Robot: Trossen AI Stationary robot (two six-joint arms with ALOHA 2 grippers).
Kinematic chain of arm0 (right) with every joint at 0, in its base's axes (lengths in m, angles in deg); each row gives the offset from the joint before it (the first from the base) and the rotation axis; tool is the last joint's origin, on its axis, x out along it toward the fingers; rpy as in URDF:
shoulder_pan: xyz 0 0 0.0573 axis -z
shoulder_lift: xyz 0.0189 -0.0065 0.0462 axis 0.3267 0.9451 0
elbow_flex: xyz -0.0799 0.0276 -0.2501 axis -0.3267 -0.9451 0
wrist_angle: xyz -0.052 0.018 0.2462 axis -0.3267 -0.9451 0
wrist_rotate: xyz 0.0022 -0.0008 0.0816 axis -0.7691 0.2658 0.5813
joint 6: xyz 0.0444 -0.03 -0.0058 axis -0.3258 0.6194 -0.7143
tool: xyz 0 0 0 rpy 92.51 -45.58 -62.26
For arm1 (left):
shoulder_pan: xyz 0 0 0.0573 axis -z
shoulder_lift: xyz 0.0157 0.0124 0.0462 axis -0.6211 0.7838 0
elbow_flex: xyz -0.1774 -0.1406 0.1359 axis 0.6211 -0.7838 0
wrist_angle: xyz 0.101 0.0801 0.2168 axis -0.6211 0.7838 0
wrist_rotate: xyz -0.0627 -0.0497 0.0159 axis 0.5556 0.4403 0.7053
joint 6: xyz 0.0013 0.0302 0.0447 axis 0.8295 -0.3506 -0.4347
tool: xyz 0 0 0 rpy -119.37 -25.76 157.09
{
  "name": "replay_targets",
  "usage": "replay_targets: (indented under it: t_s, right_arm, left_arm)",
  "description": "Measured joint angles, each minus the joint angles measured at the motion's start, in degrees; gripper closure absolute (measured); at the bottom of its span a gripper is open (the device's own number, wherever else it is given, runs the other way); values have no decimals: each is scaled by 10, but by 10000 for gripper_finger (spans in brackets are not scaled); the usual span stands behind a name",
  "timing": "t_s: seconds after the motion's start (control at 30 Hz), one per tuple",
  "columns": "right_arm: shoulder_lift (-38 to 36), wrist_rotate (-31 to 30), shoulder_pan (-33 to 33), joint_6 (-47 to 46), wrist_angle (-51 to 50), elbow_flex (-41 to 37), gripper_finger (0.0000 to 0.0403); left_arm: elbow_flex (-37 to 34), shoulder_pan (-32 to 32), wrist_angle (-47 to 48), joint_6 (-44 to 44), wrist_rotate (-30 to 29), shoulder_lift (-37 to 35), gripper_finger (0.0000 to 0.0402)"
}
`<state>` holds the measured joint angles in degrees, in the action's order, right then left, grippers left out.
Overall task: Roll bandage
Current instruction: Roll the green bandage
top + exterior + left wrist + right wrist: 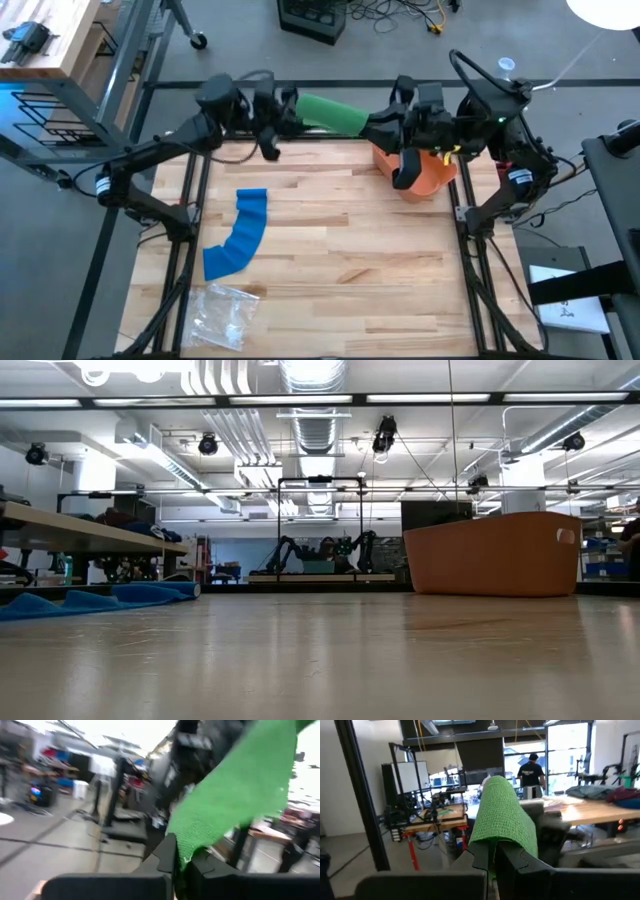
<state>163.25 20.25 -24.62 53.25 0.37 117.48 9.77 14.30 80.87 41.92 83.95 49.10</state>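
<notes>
Both claws pinch one green bandage (331, 113), held above the surface's (340, 260) 12 o'clock edge. The left claw (291, 118) grips one end. The right claw (372, 127) grips the other.

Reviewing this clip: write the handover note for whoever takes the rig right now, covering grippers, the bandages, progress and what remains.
Left gripper: shut on one end of the green bandage, raised over the table's far edge.
Right gripper: shut on the other end of the same green bandage, which spans between the two arms.
Blue bandage: lying unrolled on the wooden table, left of middle.
Clear plastic bag: near the front left corner.
Orange bin: at the far right, under the right arm.
Done: green bandage picked up by both ends.
Left: no rolled bandage visible; the blue one lies flat and ungripped.
</notes>
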Motion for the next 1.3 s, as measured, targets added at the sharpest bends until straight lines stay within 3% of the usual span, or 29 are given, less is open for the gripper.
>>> replay_targets:
  t_s: [0.13,0.33,0.43,0.7,0.83,1.3]
  right_arm:
    - [5,30,-1,-25,1,0,400]
    - [16,65,-2,-59,-1,0,400]
    - [25,85,-2,-67,3,0,400]
    - [35,98,-3,-67,23,0,400]
    - [35,102,-5,-70,21,0,400]
    - [35,101,-6,-70,-23,0,400]
  left_arm:
    - [35,-50,12,-16,-16,-1,401]
    - [106,-117,96,-87,-82,3,401]
    - [134,-139,147,-99,-84,12,401]
    - [137,-143,180,-104,-85,20,402]
    - [144,-152,173,-113,-116,22,401]
    - [281,-159,165,-117,-98,21,401]
